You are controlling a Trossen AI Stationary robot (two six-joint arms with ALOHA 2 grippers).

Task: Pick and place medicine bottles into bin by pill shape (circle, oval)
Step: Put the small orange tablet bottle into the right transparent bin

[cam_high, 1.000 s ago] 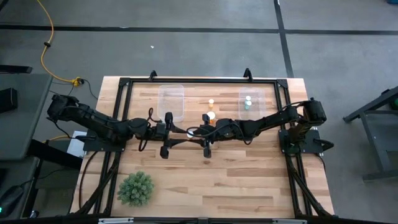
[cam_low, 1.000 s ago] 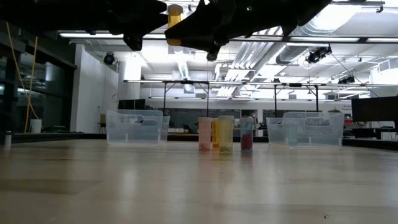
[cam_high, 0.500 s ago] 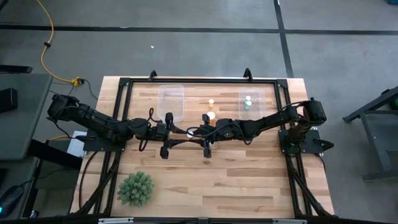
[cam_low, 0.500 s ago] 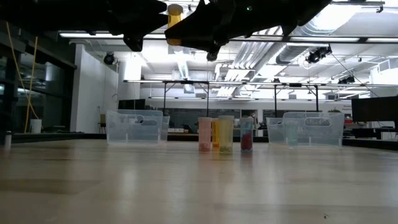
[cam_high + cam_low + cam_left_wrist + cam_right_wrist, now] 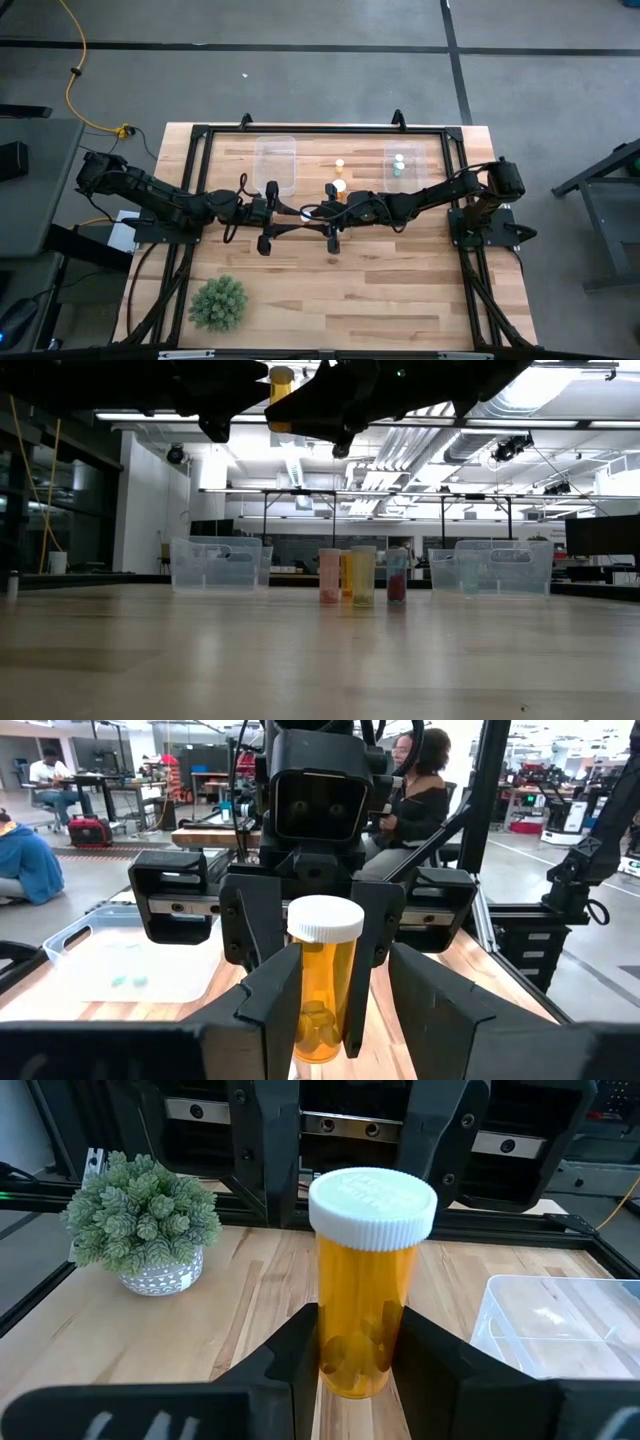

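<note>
Held aloft over mid-table: large orange bottle [image 5: 372,1285], gripped at its lower body by right gripper [image 5: 352,1342]; left gripper [image 5: 345,982] facing it, fingers part open, the bottle between them; likely light, rigid, smooth plastic, so best pinched mid-body below the white cap; clear bins [image 5: 276,162] and standing bottles [image 5: 362,575] farther back; open wood nearer.

Two bins [image 5: 276,160] [image 5: 403,161] sit at the desk's [image 5: 400,290] upper edge, bottles [image 5: 339,164] between them; a plant [image 5: 218,302] stands lower left.
</note>
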